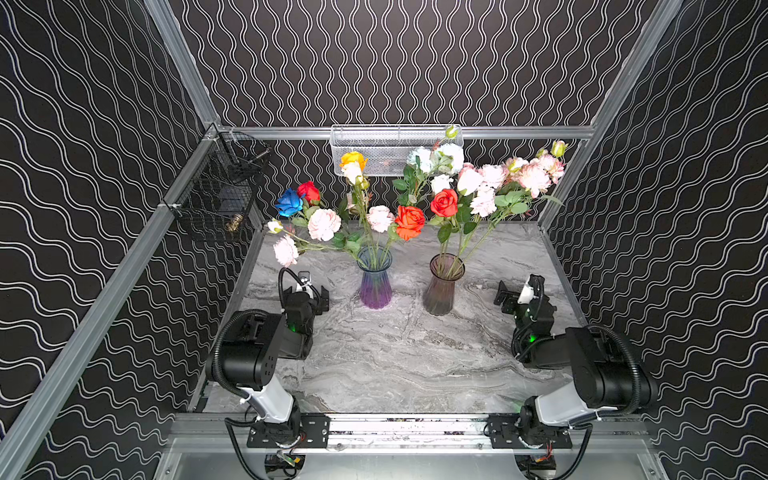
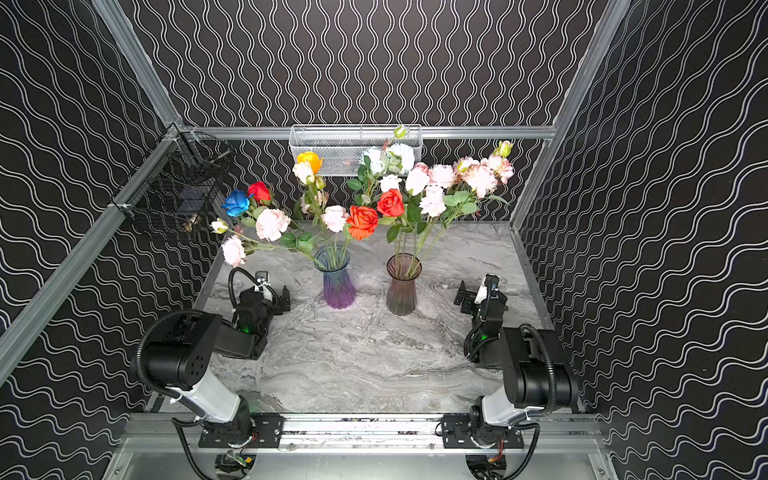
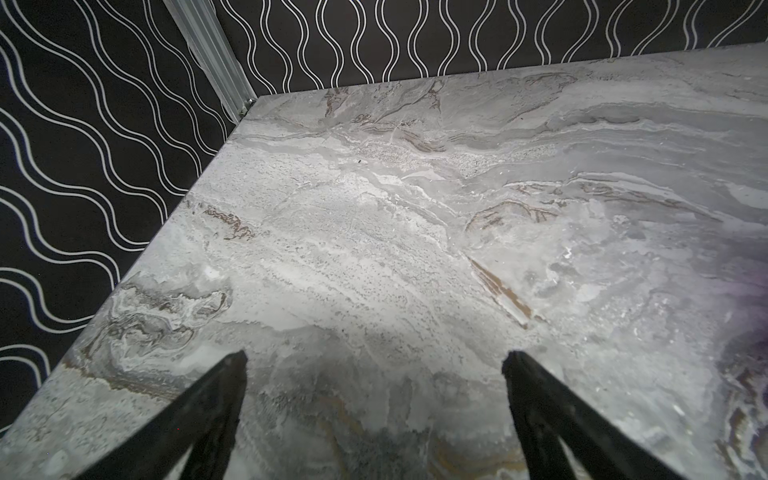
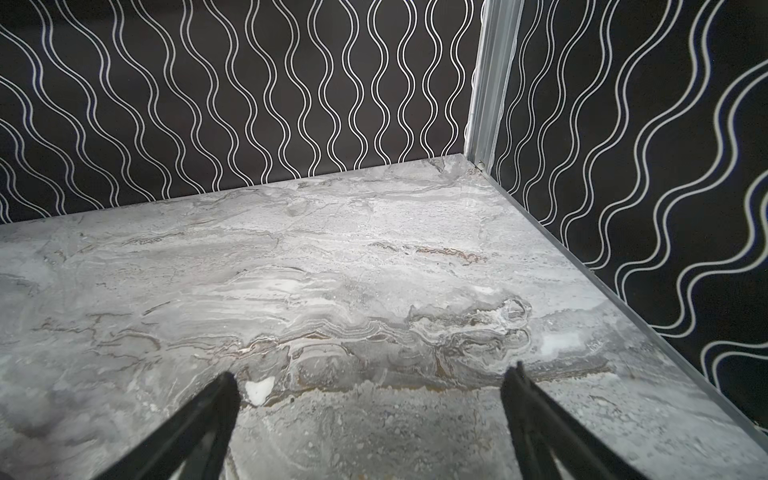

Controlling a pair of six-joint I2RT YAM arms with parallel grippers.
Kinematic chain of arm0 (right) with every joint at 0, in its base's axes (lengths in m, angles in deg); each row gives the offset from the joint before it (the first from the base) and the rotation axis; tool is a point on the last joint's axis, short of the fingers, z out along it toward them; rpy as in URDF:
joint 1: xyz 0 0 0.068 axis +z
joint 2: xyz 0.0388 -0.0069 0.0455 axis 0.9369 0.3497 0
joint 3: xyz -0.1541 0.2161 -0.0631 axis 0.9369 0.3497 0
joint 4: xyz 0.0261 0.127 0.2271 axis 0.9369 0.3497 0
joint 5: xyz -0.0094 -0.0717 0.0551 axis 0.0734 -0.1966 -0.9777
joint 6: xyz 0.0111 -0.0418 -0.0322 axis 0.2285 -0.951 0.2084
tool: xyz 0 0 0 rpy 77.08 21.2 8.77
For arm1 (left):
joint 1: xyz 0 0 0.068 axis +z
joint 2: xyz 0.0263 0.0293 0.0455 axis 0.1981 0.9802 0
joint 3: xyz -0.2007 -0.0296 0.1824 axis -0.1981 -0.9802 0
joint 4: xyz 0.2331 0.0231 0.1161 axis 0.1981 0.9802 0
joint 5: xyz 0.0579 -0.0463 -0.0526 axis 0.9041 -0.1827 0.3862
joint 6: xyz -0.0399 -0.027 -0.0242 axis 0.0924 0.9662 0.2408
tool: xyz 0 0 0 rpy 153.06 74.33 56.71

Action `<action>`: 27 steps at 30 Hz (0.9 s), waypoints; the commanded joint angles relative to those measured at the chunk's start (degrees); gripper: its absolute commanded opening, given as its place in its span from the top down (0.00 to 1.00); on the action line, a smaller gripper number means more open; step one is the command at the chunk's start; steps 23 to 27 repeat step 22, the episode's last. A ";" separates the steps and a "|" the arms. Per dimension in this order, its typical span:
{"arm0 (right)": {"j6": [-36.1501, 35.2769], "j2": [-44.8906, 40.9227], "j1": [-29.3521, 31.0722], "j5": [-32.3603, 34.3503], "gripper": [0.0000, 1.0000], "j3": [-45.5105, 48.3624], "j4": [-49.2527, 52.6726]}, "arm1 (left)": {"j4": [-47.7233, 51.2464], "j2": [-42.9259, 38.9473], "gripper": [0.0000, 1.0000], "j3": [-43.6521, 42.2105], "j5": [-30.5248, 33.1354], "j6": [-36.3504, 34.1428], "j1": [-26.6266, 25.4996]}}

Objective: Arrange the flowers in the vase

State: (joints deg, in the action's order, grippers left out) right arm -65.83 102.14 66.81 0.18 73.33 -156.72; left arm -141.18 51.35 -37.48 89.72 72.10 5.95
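Marble tabletop (image 1: 407, 365) bearing flowers (image 1: 324, 224), showing in both top views only.
Flanking both vases (image 1: 375, 282): left gripper (image 3: 374, 357), right gripper (image 4: 372, 374) gaping wide, empty; wrist views catching just marble.

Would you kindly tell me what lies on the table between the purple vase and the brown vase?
Nothing: in both top views the marble tabletop between the purple vase and the brown vase is bare.
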 commanded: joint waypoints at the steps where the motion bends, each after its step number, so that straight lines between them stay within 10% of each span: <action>1: -0.14 -0.10 0.05 -0.15 0.00 -0.25 -0.98 | -1.01 0.22 0.01 0.33 0.48 -1.00 -0.15; 27: -0.08 -0.08 0.08 -0.20 0.00 -0.24 -1.07 | 0.81 0.06 0.01 1.11 -4.83 -2.10 0.10</action>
